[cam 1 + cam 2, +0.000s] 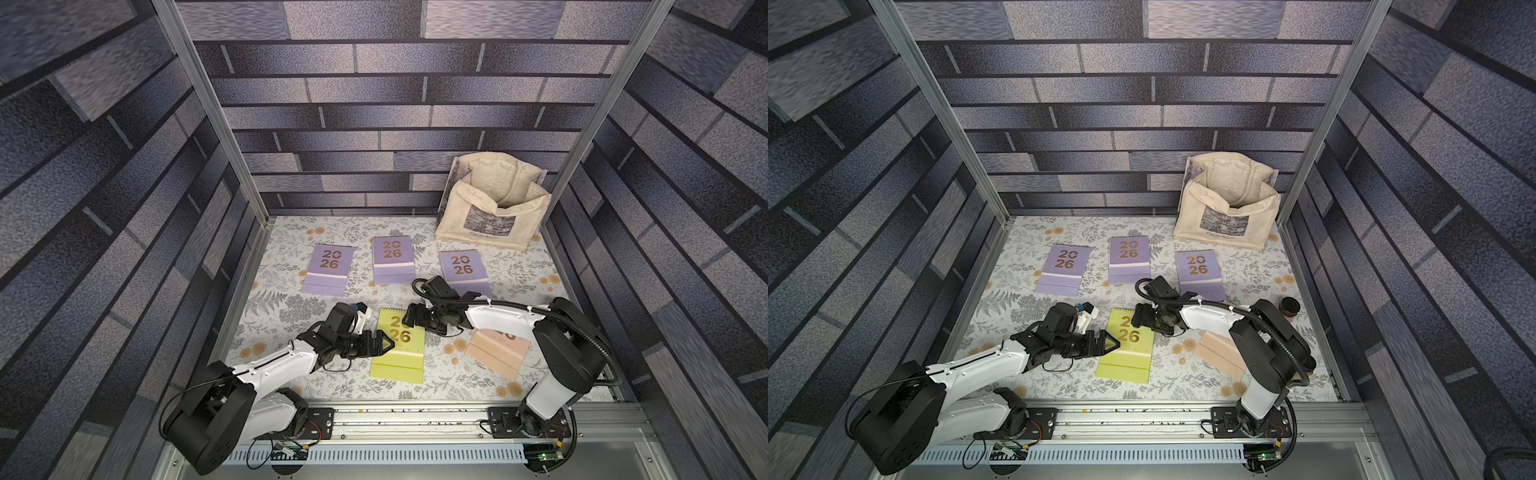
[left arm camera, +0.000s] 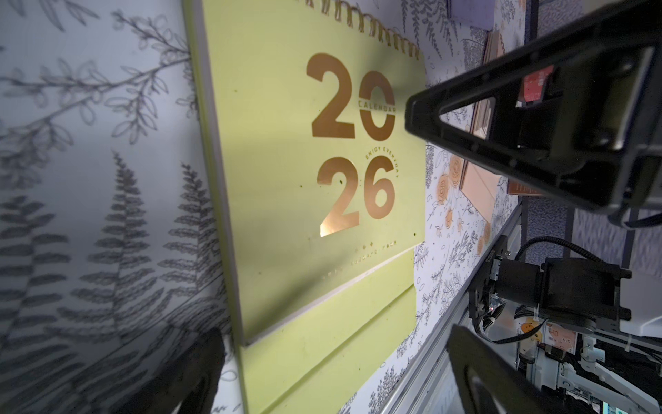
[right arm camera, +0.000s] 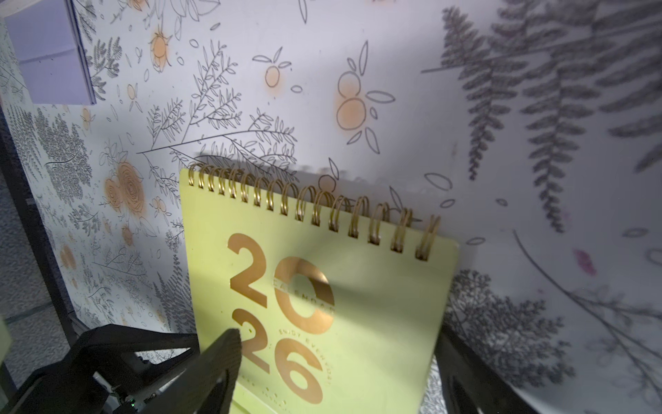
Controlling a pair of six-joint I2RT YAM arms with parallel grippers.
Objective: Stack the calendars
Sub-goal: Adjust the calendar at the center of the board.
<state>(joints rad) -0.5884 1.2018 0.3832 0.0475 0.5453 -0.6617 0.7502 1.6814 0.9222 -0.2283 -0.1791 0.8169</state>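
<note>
Calendars lie flat, none stacked, on the floral table (image 1: 291,316): 3 lavender calendars (image 1: 328,270) (image 1: 392,259) (image 1: 461,270) in a far row, the yellow-green calendar (image 1: 401,357) nearer the arms, and the peach calendar (image 1: 496,353) to its right, partly under the right arm. The left gripper (image 1: 384,343) sits over the yellow-green cover's left edge, jaws spread, gripping nothing. The right gripper (image 1: 407,318) is at its far right corner by the spiral, jaws spread wide, empty. The cream tote bag (image 1: 490,224) stands in the far right corner
</note>
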